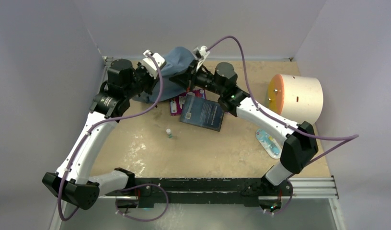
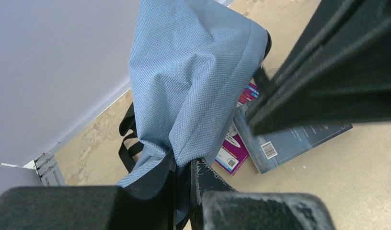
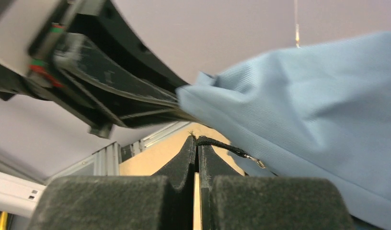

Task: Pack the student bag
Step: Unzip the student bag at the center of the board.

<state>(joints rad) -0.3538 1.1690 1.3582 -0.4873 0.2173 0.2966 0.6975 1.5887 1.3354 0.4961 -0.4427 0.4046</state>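
The student bag (image 1: 177,62) sits bunched at upper centre of the top view, between the 2 arms. The left gripper (image 2: 184,167) clamps its fabric from the left. The right gripper (image 3: 197,143), jaws together, pinches the zipper cord (image 3: 227,148), which runs rightward to the bag.

student bag (image 2: 193,72): woven cloth, matt, fine grain. table (image 1: 193,153): rough tan board, chalky smears. book (image 1: 203,114): smooth cover, slight sheen. right gripper (image 3: 197,143): matt black, scuffed.

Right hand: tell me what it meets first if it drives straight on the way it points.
Probably the soft grey-blue fabric backpack, where the left hand pinches it; depth is unclear.
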